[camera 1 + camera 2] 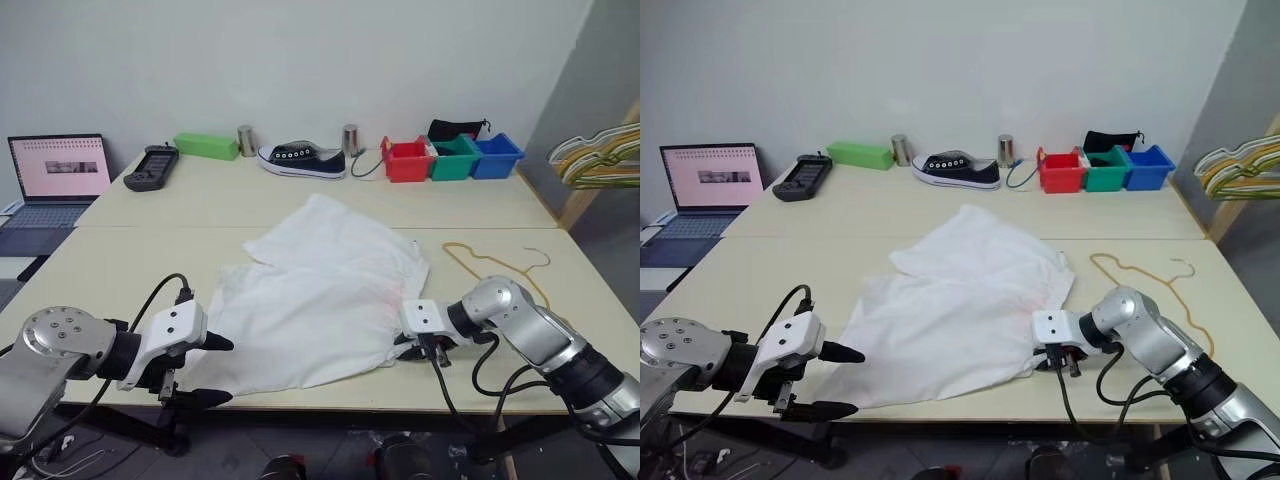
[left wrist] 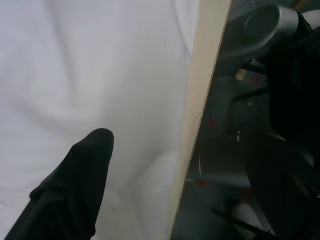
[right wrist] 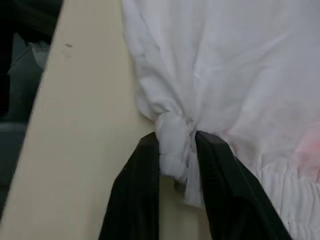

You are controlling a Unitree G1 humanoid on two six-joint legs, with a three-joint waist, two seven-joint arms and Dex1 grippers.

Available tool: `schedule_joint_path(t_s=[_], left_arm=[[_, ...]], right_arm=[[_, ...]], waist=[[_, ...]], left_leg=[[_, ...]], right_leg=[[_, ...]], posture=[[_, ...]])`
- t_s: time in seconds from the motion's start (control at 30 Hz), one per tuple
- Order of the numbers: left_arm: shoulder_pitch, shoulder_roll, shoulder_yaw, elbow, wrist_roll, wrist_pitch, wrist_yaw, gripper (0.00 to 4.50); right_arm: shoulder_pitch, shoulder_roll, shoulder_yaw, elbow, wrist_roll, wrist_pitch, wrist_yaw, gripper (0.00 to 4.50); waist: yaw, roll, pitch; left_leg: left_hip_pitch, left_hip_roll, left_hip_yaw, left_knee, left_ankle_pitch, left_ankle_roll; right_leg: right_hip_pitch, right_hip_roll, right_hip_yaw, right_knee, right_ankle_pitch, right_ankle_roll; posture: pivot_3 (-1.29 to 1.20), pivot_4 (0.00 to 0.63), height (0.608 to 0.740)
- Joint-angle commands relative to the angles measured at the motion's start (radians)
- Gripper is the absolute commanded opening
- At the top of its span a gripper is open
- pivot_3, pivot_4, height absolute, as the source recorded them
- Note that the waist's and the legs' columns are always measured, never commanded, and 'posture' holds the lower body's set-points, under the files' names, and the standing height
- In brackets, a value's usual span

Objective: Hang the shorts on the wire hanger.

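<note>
The white shorts [image 1: 320, 300] lie spread and rumpled across the middle of the table, reaching its front edge. My right gripper [image 3: 172, 167] is shut on a bunched corner of the shorts at their near right, close to the gathered waistband [image 3: 280, 185] and a faint orange-red mark [image 3: 306, 155]. My left gripper [image 1: 226, 370] hangs open at the shorts' near left corner, over the table's front edge, with nothing between its fingers [image 2: 80, 185]. The thin tan wire hanger [image 1: 490, 259] lies flat on the table to the right of the shorts, beyond my right arm.
A bunch of thicker coloured hangers [image 1: 600, 155] hangs at the far right. Red [image 1: 407, 160], green [image 1: 455, 158] and blue [image 1: 497, 155] bins, a black shoe [image 1: 302, 160], a green box [image 1: 207, 146] and a laptop [image 1: 58, 175] line the back.
</note>
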Motion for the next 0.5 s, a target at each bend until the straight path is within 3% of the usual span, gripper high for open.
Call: schedule_joint_path(t_s=[0.03, 0.4, 0.5], left_arm=[[-0.021, -0.004, -0.009, -0.010, -0.012, 0.005, 0.011, 4.24], [-0.085, -0.025, -0.071, 0.033, 0.006, -0.022, 0.022, 4.24], [-0.098, -0.027, -0.084, 0.040, 0.008, -0.025, 0.023, 4.24]], right_arm=[[0.032, -0.032, -0.003, -0.071, 0.022, -0.008, 0.057, 0.13], [0.069, -0.013, -0.029, -0.101, 0.039, 0.059, 0.032, 0.02], [0.083, -0.039, -0.045, -0.154, 0.092, 0.093, 0.080, 0.64]], waist=[[0.006, 0.000, 0.000], [0.016, -0.001, 0.000], [0.017, -0.001, 0.000]], left_leg=[[0.000, 0.000, 0.000, 0.000, 0.000, 0.000], [0.001, 0.002, 0.002, 0.000, 0.000, -0.001], [0.000, 0.002, 0.002, 0.000, 0.000, -0.001]], right_leg=[[0.000, 0.000, 0.000, 0.000, 0.000, 0.000], [0.000, 0.000, -0.001, 0.000, 0.000, -0.001], [0.000, 0.000, -0.001, 0.000, 0.000, -0.001]], posture=[[-0.15, 0.047, 0.740], [-0.18, 0.044, 0.740], [-0.19, 0.043, 0.740]])
